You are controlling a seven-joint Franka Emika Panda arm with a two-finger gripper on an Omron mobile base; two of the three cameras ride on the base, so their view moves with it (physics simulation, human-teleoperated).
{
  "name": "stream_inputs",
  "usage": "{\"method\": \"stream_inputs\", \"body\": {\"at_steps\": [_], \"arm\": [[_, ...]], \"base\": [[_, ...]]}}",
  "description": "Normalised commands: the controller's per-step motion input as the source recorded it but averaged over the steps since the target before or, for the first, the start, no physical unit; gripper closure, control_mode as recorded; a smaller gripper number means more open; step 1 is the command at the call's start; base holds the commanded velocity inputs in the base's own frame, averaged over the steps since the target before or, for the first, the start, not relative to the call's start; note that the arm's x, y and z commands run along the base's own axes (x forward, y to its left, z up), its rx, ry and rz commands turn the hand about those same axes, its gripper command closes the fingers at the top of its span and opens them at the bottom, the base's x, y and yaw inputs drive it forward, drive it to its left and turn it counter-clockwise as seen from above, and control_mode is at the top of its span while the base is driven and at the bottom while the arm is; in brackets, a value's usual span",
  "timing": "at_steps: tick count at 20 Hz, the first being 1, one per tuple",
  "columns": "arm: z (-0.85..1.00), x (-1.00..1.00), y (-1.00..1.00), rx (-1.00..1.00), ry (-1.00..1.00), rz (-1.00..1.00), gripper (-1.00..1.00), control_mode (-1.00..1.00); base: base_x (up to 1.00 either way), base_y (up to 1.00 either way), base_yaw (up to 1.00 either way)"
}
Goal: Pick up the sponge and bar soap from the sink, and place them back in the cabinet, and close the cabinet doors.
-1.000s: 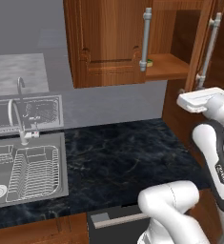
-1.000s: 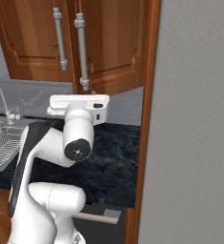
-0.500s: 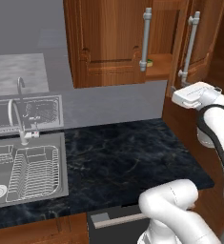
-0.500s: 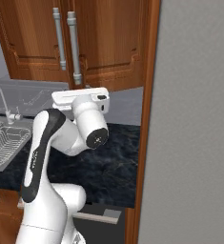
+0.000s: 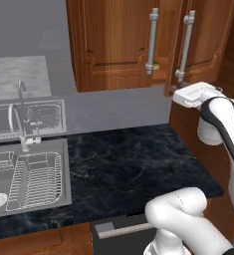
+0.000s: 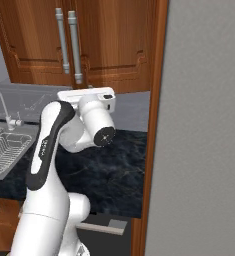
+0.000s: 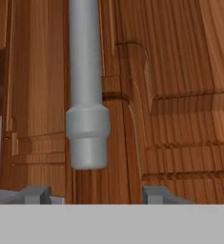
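Since the earlier frame the right cabinet door (image 5: 204,37) has swung nearly closed; it now stands only slightly ajar beside the left door (image 5: 116,42). My hand has followed it in toward the cabinet (image 6: 114,40).

My gripper (image 7: 90,193) sits just under the lower end of the right door's silver bar handle (image 7: 87,86). In the hand view the two finger tips (image 7: 35,193) stand apart on either side of the handle's end, below it, with nothing between them; whether they count as released or clenched I cannot tell.

In the left base view a small green-and-yellow patch, the sponge (image 5: 157,64), shows through the gap between the doors, on the shelf. The bar soap I cannot make out.

The sink (image 5: 29,174) lies well to the left on the dark counter (image 5: 133,159), with its wire rack (image 5: 36,179) inside.
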Motion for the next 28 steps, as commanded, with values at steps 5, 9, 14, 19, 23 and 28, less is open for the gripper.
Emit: {"method": "stream_inputs", "body": {"at_steps": [5, 9, 14, 19, 23, 28], "arm": [[0.0, 0.38, 0.0, 0.0, 0.0, -0.01, -1.0, -1.0], [0.0, 0.32, 0.0, 0.0, 0.0, -0.02, -1.0, -1.0], [0.0, 0.26, 0.0, 0.0, 0.0, -0.02, -1.0, -1.0], [0.0, 0.2, 0.0, 0.0, 0.0, -0.01, -1.0, -1.0], [0.0, 0.17, 0.0, 0.0, 0.0, 0.0, -1.0, -1.0], [0.0, 0.18, 0.0, 0.0, 0.0, 0.0, -1.0, -1.0]], "base": [[0.0, 0.0, 0.0], [0.0, 0.0, 0.0], [0.0, 0.0, 0.0], [0.0, 0.0, 0.0], [0.0, 0.0, 0.0], [0.0, 0.0, 0.0]]}}
